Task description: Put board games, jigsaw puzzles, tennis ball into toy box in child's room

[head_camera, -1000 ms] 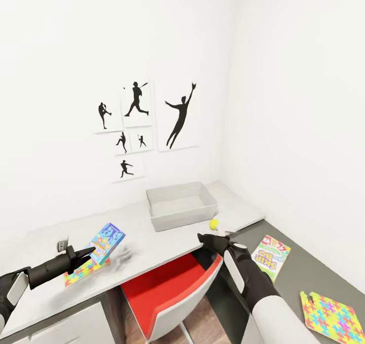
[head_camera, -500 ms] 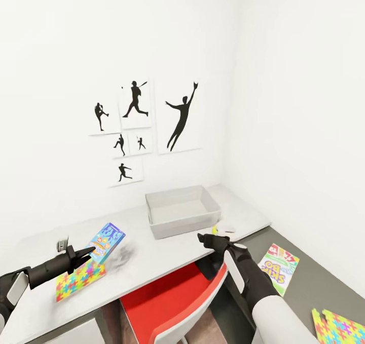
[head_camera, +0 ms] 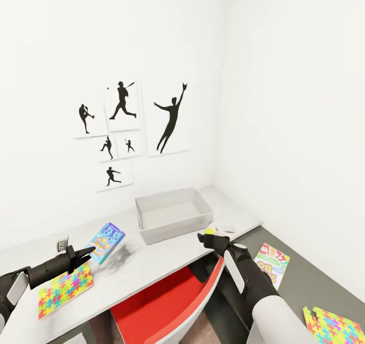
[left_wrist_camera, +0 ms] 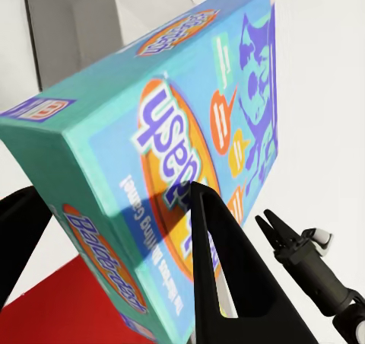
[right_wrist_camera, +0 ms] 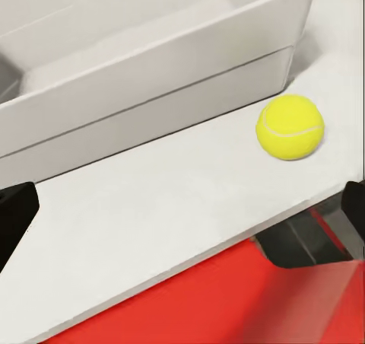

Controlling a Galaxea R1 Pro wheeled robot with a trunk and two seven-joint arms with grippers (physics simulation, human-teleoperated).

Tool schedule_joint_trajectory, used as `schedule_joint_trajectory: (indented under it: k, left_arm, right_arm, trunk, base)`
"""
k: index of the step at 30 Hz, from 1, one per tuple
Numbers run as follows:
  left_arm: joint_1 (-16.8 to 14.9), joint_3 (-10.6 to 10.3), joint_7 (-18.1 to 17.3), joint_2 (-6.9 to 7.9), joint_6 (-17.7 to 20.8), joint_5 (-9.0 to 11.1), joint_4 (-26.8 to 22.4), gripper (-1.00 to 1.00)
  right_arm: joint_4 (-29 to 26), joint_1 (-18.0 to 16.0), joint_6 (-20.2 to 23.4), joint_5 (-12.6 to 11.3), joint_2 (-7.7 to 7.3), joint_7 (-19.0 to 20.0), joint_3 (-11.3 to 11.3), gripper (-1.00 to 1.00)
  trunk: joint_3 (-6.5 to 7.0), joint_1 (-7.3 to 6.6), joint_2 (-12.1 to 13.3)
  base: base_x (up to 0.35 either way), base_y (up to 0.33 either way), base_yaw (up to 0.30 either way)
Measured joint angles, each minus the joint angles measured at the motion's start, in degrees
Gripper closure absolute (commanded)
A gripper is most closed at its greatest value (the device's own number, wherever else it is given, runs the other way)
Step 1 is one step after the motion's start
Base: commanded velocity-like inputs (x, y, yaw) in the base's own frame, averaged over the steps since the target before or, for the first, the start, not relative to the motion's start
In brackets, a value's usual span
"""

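White-walled child's room, baseball silhouette pictures (head_camera: 121, 131) above pale bench (head_camera: 152, 255). Left end effector (head_camera: 87, 254) clenched on blue board game (head_camera: 105, 241), held raised over bench, likely for carrying to toy box (head_camera: 173, 214). Toy box looks bare inside. Right end effector (head_camera: 207, 238) released, tennis ball (right_wrist_camera: 290, 126) just ahead beside box wall. Jigsaw puzzle (head_camera: 65, 287) flat on bench; second board game (head_camera: 271, 263) on dark cabinet (head_camera: 304, 283).

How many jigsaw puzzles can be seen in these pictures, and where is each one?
2. One jigsaw puzzle lies on the table below the left gripper. The other lies on the dark grey surface at the lower right, partly cut off by the picture's edge.
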Motion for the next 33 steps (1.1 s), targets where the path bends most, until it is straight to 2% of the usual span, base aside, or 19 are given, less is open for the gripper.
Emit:
schedule_joint_trajectory:
  k: [22,33]
  left_arm:
    - [0.02,0.00,-0.20,0.06,0.07,-0.01,0.01,1.00]
    - [0.03,0.00,-0.02,0.06,0.06,-0.01,0.00,1.00]
  right_arm:
    - [0.01,0.00,-0.01,0.01,0.00,0.00,0.02,-1.00]
    - [0.00,-0.01,-0.01,0.03,0.00,0.00,0.05,-1.00]
  trunk:
    - [0.02,0.00,0.00]
    - [0.02,0.00,0.00]
  base:
    - [0.086,0.027,-0.004]
    - [0.164,0.054,0.045]
